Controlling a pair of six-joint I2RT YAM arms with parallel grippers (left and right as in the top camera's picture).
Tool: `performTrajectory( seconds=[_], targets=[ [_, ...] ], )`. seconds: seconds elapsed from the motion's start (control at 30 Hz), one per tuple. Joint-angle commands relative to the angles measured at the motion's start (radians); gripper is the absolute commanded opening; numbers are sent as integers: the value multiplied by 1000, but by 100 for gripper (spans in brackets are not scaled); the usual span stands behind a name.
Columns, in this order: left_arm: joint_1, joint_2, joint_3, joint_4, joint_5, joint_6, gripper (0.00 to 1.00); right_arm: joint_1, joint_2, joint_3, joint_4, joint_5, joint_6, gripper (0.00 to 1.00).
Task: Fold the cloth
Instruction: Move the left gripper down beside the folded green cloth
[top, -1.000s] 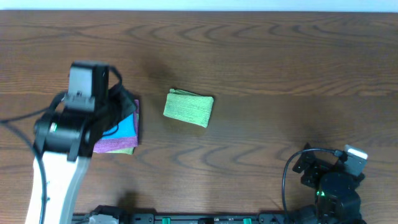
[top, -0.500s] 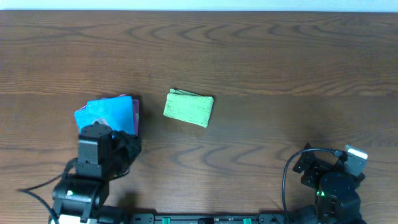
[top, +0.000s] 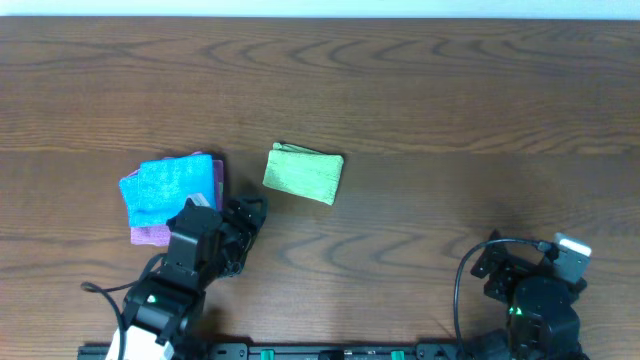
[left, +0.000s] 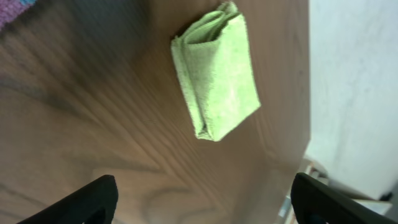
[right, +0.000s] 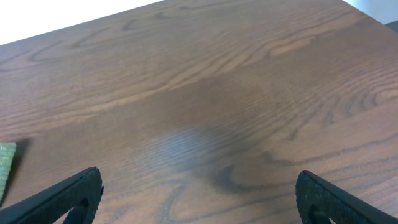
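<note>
Here's the cloth (top: 303, 173), lime green, already folded into a small thick rectangle, lying flat just left of the table's middle with nothing touching it. At its 9 o'clock, a strip of bare wood away, sits a little stack: a blue cloth (top: 165, 188) on top of a pink-magenta cloth (top: 150, 235), whose edges peek out along the right and bottom.

The left gripper (top: 245, 212) hangs at the green cloth's 7 o'clock, right beside the stack's lower right corner, fingers spread wide and holding nothing. Its wrist camera looks straight at the folded layers of the green cloth (left: 217, 71), with open table between them.

Over at 4 o'clock, well apart, the right arm (top: 530, 295) sits at the near edge with a black cable (top: 460, 290) looping beside it. The right gripper (right: 199, 202) is spread wide too, empty, over bare wood.

The table (top: 450, 120) is dark brown with bold wood grain. A pale wall (top: 320, 8) runs along its far edge at 12 o'clock.
</note>
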Motion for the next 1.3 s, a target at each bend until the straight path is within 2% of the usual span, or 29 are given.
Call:
performTrajectory(
  seconds=[0.0, 0.3, 0.53, 1.27],
  targets=[
    [-11, 53, -6, 32, -54, -29, 97, -5, -6, -4, 0, 14, 18, 99],
    [-11, 301, -6, 282, -33, -47, 95, -5, -6, -4, 0, 14, 18, 99],
    [-12, 460, -6, 408, -23, -72, 95, -5, -6, -4, 0, 14, 18, 99],
    [-12, 772, -6, 734, -43, -117, 95, -5, -6, -4, 0, 14, 18, 99]
  ],
)
